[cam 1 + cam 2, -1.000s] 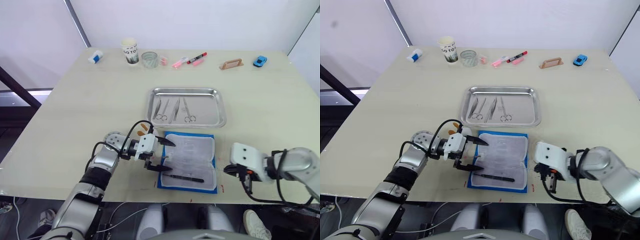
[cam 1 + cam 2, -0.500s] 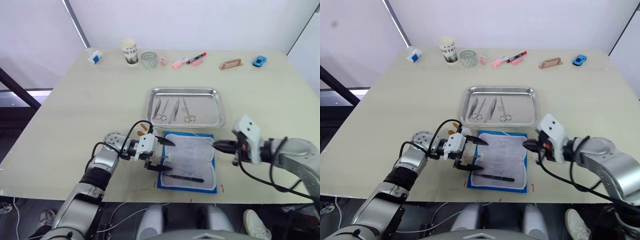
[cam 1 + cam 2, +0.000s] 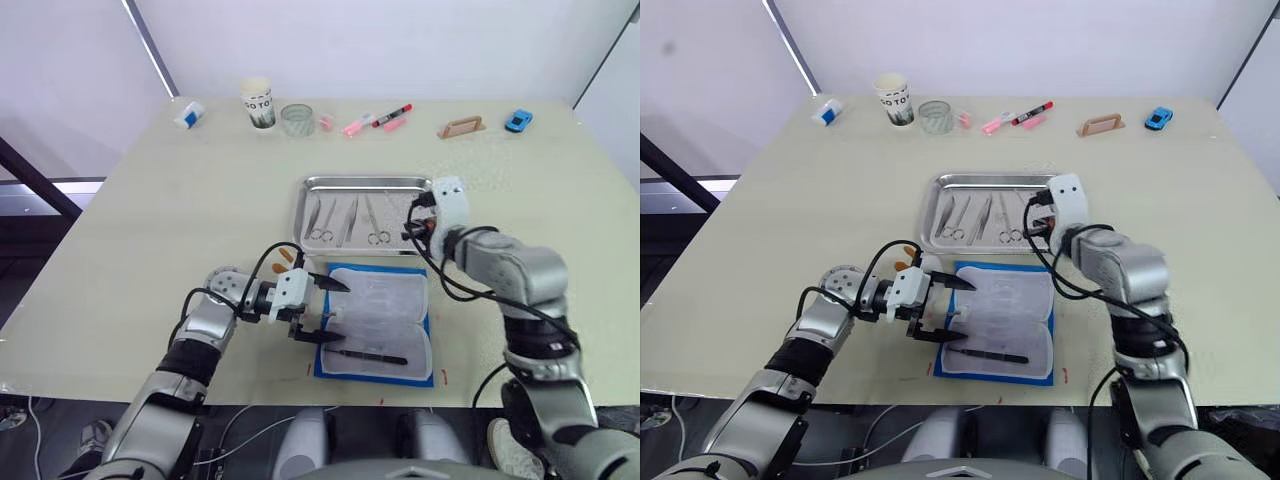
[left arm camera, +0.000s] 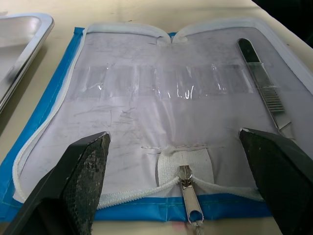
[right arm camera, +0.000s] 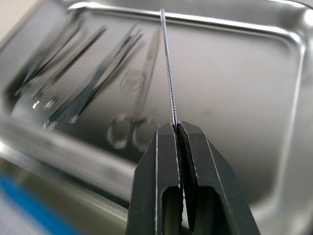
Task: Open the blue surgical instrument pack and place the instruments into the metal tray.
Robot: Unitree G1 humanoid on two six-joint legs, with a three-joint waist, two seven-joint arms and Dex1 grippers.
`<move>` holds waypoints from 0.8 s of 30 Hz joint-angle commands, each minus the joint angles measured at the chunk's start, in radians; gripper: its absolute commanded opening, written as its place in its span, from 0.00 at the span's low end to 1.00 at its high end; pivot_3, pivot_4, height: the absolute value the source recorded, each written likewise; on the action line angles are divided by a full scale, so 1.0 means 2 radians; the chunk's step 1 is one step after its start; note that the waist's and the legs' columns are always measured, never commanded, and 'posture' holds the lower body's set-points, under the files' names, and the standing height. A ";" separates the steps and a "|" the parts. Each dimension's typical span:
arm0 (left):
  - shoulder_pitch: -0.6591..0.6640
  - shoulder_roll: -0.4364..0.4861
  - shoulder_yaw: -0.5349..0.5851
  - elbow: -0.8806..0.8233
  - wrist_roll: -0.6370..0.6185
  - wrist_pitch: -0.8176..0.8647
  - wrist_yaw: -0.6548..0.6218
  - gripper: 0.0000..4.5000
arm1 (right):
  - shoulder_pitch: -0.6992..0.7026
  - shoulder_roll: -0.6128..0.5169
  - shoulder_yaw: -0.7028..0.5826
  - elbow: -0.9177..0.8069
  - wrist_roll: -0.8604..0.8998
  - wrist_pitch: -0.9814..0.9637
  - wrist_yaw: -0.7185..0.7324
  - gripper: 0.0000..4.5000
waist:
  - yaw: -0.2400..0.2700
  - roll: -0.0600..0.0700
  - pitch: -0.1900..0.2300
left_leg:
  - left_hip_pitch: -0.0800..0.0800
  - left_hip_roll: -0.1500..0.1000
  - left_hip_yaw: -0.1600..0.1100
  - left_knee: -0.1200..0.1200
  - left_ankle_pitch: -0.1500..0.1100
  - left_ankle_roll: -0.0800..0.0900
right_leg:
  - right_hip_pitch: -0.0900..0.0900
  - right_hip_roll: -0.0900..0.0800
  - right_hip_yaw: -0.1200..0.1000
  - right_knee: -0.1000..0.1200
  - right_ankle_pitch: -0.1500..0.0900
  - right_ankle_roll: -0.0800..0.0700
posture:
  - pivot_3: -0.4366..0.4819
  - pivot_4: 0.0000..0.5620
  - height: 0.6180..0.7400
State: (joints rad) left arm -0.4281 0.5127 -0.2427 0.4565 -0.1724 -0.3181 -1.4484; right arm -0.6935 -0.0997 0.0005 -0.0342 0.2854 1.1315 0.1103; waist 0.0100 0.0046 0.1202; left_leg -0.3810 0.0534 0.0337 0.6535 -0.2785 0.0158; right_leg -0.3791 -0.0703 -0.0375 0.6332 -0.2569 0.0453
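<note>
Right end effector point(image 5: 177, 128) clenched on a slim silvery steel probe point(image 5: 167, 63), long axis pointing away over the shallow steel tray point(image 3: 440, 243); left end effector point(image 4: 181, 147) released at the opened bright-blue zip case point(image 3: 322, 364).

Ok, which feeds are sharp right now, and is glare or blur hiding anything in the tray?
Right wrist view: the right pincer and the thin steel tool it pinches are sharp; the scissors and forceps behind lie blurred in the shiny rectangular metal tray, whose rim glares. Left wrist view: the open blue fabric instrument pack is crisp, with small glints on its clear loops. Head views: even light, soft shadows.
</note>
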 commanded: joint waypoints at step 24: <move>0.028 0.006 -0.020 0.017 0.025 0.025 0.014 1.00 | -0.049 0.055 -0.027 0.150 -0.033 -0.126 -0.026 0.49 | -0.005 0.000 0.000 | 0.000 0.000 0.001 0.000 0.000 0.000 | 0.000 0.000 0.001 0.000 0.000 0.000 | 0.48 0.27 1.00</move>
State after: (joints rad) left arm -0.4075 0.5218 -0.2396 0.4238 -0.1725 -0.3024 -1.4231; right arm -0.7774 0.0091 -0.0535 0.2963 0.2117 0.8912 0.0433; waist -0.0005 0.0050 0.1204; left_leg -0.3805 0.0536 0.0354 0.6534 -0.2785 0.0158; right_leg -0.3792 -0.0707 -0.0353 0.6337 -0.2569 0.0456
